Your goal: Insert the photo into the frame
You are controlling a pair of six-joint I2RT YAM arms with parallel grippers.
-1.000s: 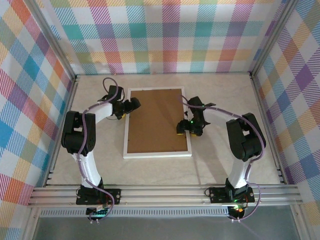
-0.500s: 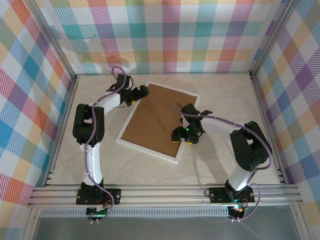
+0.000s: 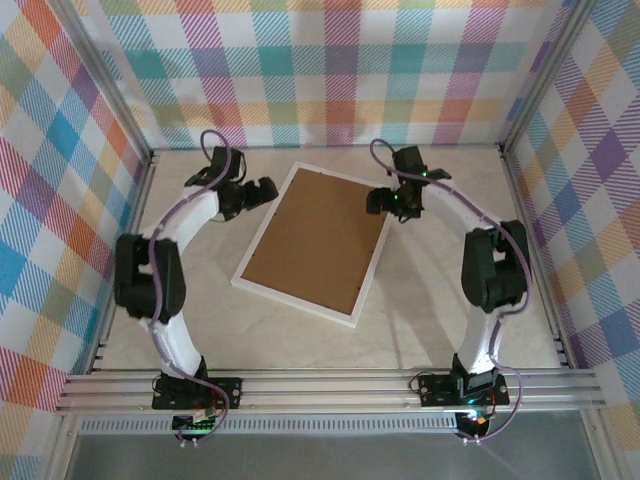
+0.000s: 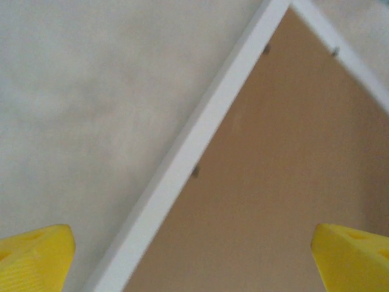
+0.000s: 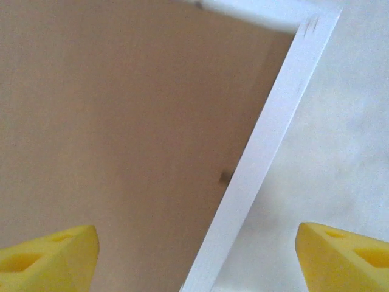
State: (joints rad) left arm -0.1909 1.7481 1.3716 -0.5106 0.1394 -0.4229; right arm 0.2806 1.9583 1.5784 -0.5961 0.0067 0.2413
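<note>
The frame [image 3: 295, 303] lies face down and skewed on the table [image 3: 440, 300]. Its plain brown backing board [image 3: 315, 240] is ringed by a white moulded border with small dark tabs. The left jaws are spread wide and empty, one border strip running between them. The right jaws, likewise released, straddle the opposite strip near a corner.

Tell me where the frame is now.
In the top view the frame lies back side up, skewed, in the middle of the table, left jaws by its far-left edge, right jaws by its far-right corner.
</note>
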